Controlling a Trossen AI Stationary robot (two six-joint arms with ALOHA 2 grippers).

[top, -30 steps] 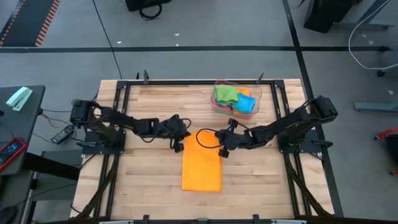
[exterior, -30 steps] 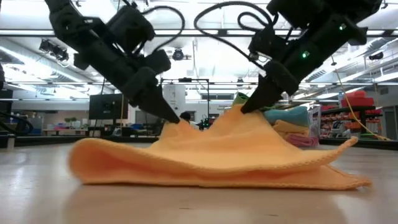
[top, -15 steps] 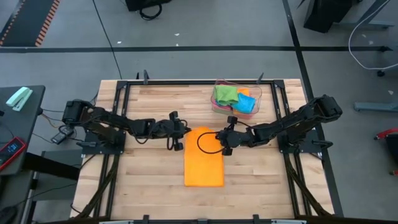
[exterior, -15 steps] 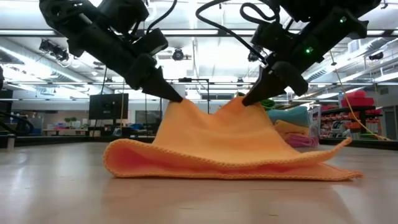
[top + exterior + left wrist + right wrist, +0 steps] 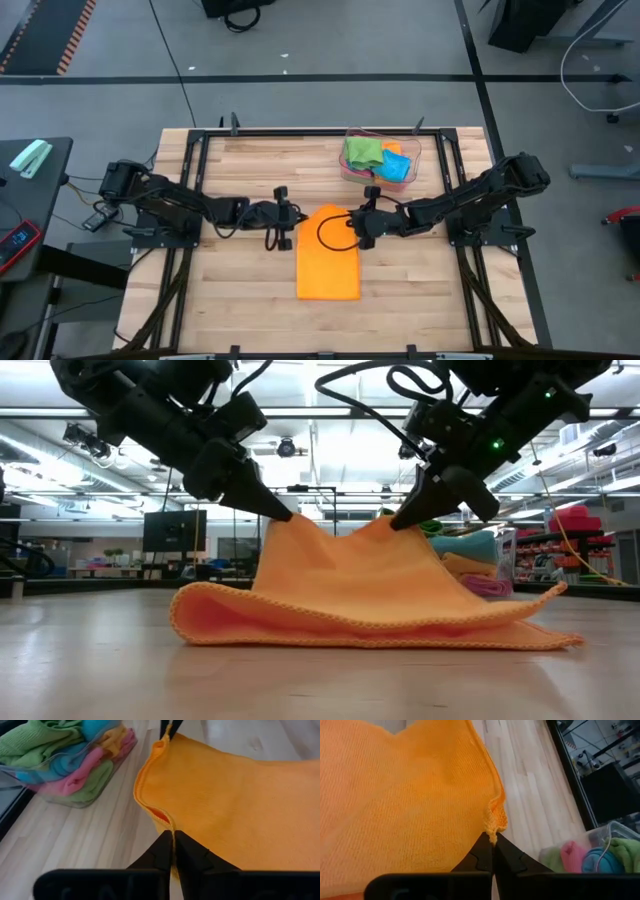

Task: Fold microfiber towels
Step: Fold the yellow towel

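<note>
An orange microfiber towel [image 5: 327, 255] lies folded over at the table's middle. Its lower layer rests on the wood and its far end is raised into two peaks [image 5: 340, 545]. My left gripper [image 5: 297, 218] is shut on the far left corner. My right gripper [image 5: 352, 222] is shut on the far right corner. More towels, green, sky blue, pink and orange, lie heaped in a clear plastic tray [image 5: 412, 150] at the far right. My left gripper pinches the towel's far left corner [image 5: 171, 826] between its two fingertips, slanting down from the table's left. Two layers show at the hem beside the fingers. That corner is lifted [image 5: 292, 520] and the cloth slopes down from it to the table. My right gripper pinches the far right corner [image 5: 494, 828] between its two fingertips, slanting down from the table's right. The hem bunches at the tips. The corner is held up [image 5: 392, 526], and the cloth sags slightly between the two grippers.
The tray [image 5: 75, 800] stands just beyond the towel's far right side, near my right arm. A black frame [image 5: 300, 135] runs round the wooden table. Bare wood [image 5: 240, 280] lies left and near of the towel.
Both grippers have risen a little with the towel's far corners, and both wrists have rolled. My left gripper has risen more than the right one. The raised end now stands higher. The folded end lying on the table has slid in toward the grippers.
</note>
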